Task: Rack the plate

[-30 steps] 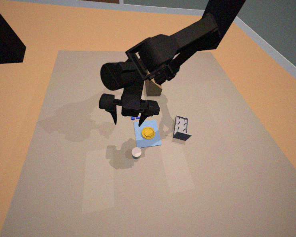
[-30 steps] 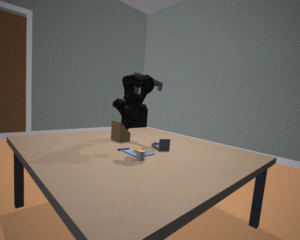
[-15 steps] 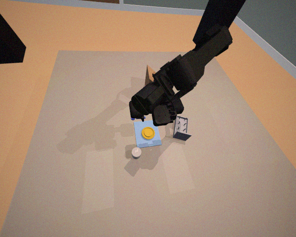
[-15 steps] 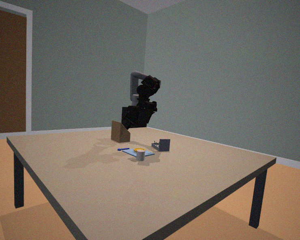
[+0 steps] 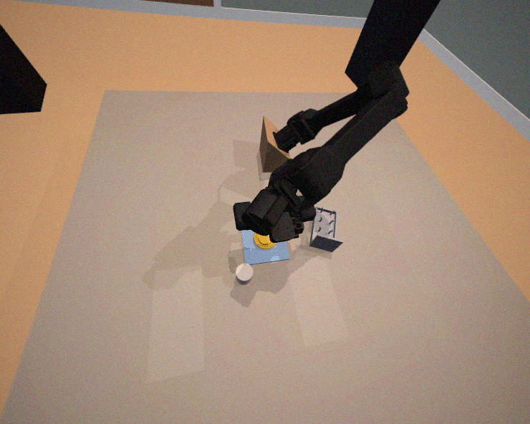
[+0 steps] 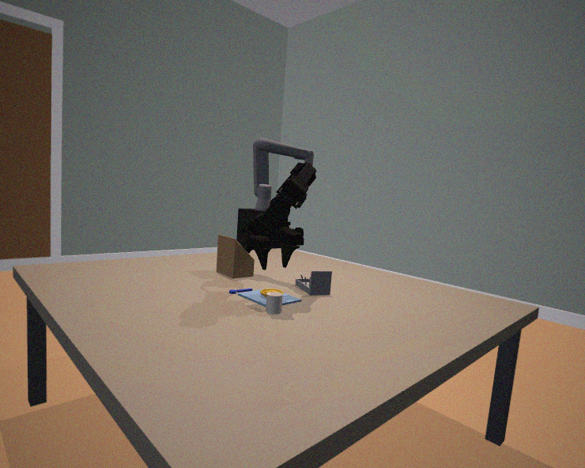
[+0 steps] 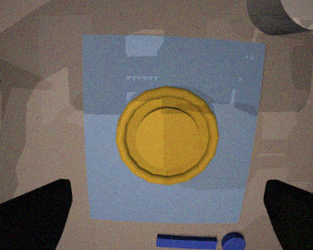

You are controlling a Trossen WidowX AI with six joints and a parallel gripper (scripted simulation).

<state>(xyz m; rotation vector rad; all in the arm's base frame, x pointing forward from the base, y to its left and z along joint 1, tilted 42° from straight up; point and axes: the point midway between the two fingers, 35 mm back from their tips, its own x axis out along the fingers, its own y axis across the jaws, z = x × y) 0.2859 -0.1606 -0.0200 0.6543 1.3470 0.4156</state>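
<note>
The yellow round plate (image 5: 265, 241) (image 6: 270, 290) (image 7: 167, 137) lies flat on a blue mat (image 5: 266, 256) (image 7: 123, 203). In the top view the arm covers its back part. My gripper (image 6: 273, 267) (image 7: 169, 192) is open and empty, fingers pointing down, above the plate and mat. In the wrist view the fingertips stand wide apart at the lower left and lower right, with the whole plate showing between and ahead of them. The dish rack (image 5: 326, 243) (image 6: 321, 283) has a dark end wall and short rails, and stands to the right of the mat.
A pale cup (image 5: 243, 273) (image 6: 273, 303) (image 7: 299, 12) stands by the mat's front edge. A blue bar (image 6: 244, 290) (image 7: 186, 241) and a small blue disc (image 7: 233, 241) lie behind the mat. A brown slanted block (image 5: 268, 155) (image 6: 234, 259) stands farther back, near the arm.
</note>
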